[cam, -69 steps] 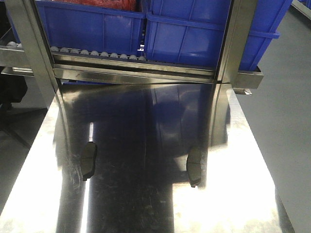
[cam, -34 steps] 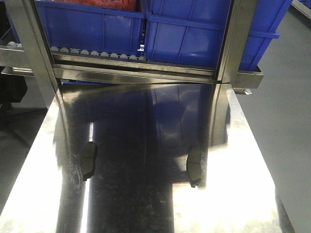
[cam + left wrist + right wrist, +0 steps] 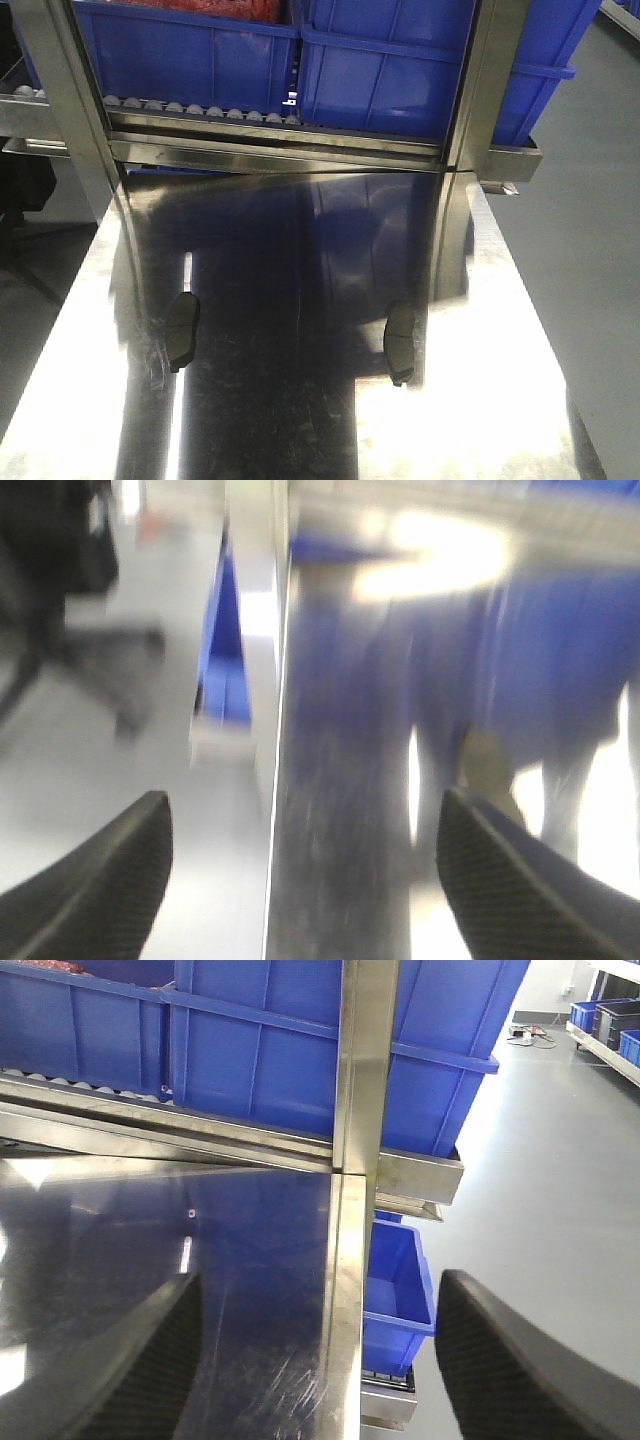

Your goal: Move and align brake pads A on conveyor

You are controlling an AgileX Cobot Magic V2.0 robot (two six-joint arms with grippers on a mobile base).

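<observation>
Two dark grey brake pads lie flat on the shiny steel table [image 3: 300,430]: one at the left [image 3: 182,331], one at the right [image 3: 401,343], both lengthwise away from me. The conveyor is out of view. Neither gripper shows in the front view. In the blurred left wrist view my left gripper [image 3: 300,880] is open over the table's left edge, with a pale blur of a brake pad [image 3: 487,767] ahead near the right fingertip. My right gripper [image 3: 315,1360] is open over the table's right edge and holds nothing.
Blue plastic bins [image 3: 390,70] sit on a roller rack behind a steel rail [image 3: 280,150] at the table's far end. A steel upright [image 3: 358,1060] stands at the right. A small blue bin [image 3: 398,1290] hangs below the table's right side. Grey floor [image 3: 590,250] lies beside it.
Both brake pads lie where they were. Only a dark reflection on the far part of the table has faded.
</observation>
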